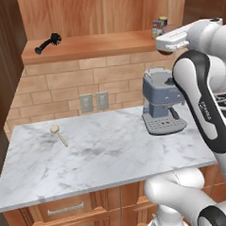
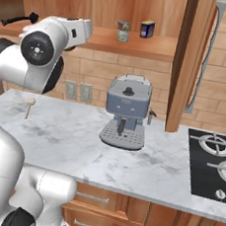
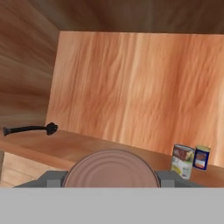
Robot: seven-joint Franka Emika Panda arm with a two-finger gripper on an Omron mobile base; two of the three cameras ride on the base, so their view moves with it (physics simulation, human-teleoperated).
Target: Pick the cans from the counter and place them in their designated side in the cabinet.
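In the hand view my gripper [image 3: 111, 178] is shut on a can [image 3: 111, 168]. Its round reddish-brown end faces the camera between the two grey fingers [image 3: 53, 179]. The hand [image 1: 169, 40] [image 2: 79, 31] is held at shelf height in front of the cabinet [image 1: 92, 46] [image 3: 131, 87]. A silver can with a yellow-and-red label [image 1: 157, 29] [image 2: 123, 31] [image 3: 182, 160] stands on the right part of the shelf, and a blue can [image 2: 147, 28] [image 3: 201, 157] stands just beside it. The counter [image 1: 103, 153] [image 2: 72, 135] lies below.
A black brush [image 1: 49, 43] [image 3: 30, 129] lies at the shelf's left end. A grey coffee machine [image 1: 161, 102] [image 2: 126, 111] and a wooden spoon [image 1: 58, 135] [image 2: 30, 106] are on the counter. A stove [image 2: 214, 161] sits on the counter to the right of a vertical wooden cabinet side panel [image 2: 190, 64].
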